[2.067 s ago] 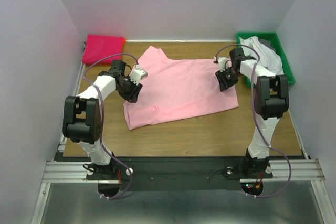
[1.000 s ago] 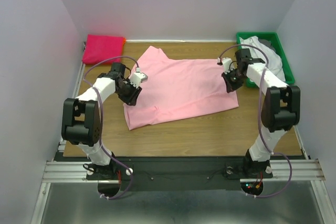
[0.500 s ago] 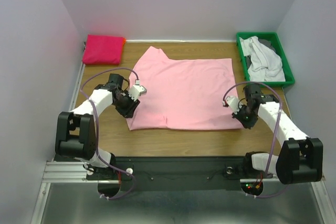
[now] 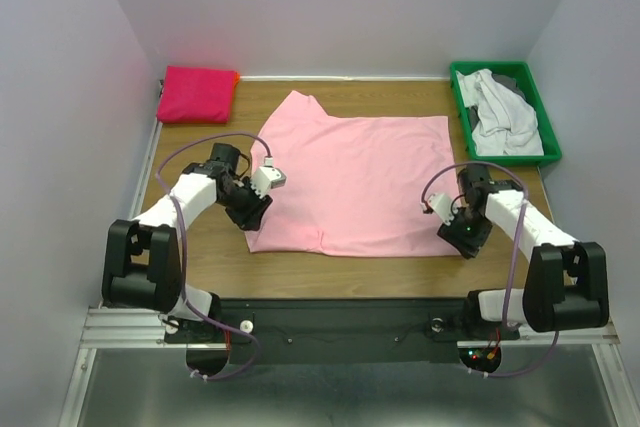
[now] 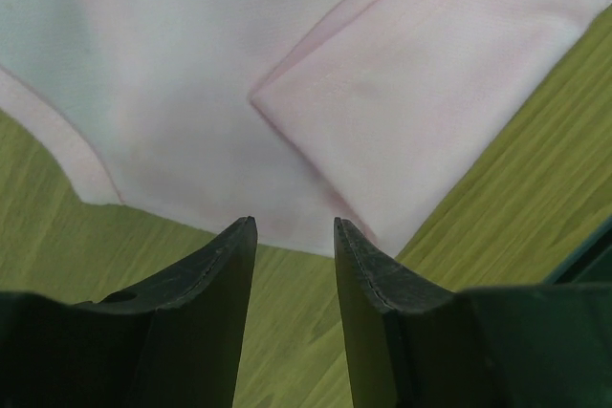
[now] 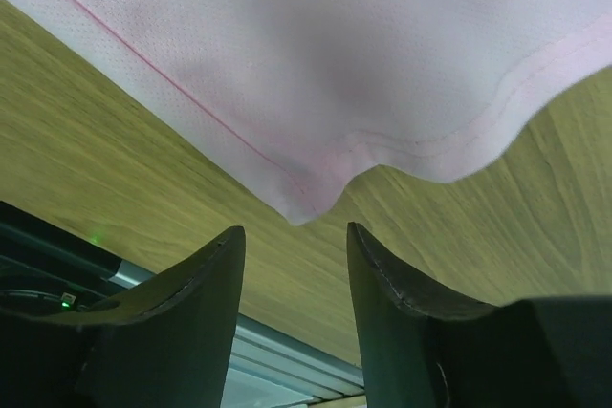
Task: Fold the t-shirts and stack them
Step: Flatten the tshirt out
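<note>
The right arm has swung back from the far half of the wooden table [image 4: 380, 272] toward its near edge, and the pale pink cotton t-shirt [image 4: 350, 182] has had its near right corner drawn the same way. It lay skewed with its right side well up the table, and now it sits squarer, its near edge roughly parallel to the table's near edge. That suggests the spreading step is about done and the first fold can begin. Nearest, the right gripper [image 4: 462, 235] sits at the shirt's near right corner. In its wrist view the right gripper [image 6: 292, 231] has its jaws parted around bare wood with nothing between them, and the stitched corner lies just beyond the tips. The left gripper [image 4: 254, 211] sits at the near left corner, likewise parted and holding nothing. Its wrist view shows the left gripper [image 5: 292, 226] just short of the cloth, where one flap of fabric lies doubled over the body. Beyond the grippers the shirt lies flat in the middle of the table, mostly smooth, with one part jutting out at the far left. At the far left corner rests a folded magenta garment [image 4: 197, 93]. At the far right stands a green plastic bin [image 4: 512, 160] holding crumpled white and grey clothes [image 4: 500, 117], so more shirts are probably still to do.
</note>
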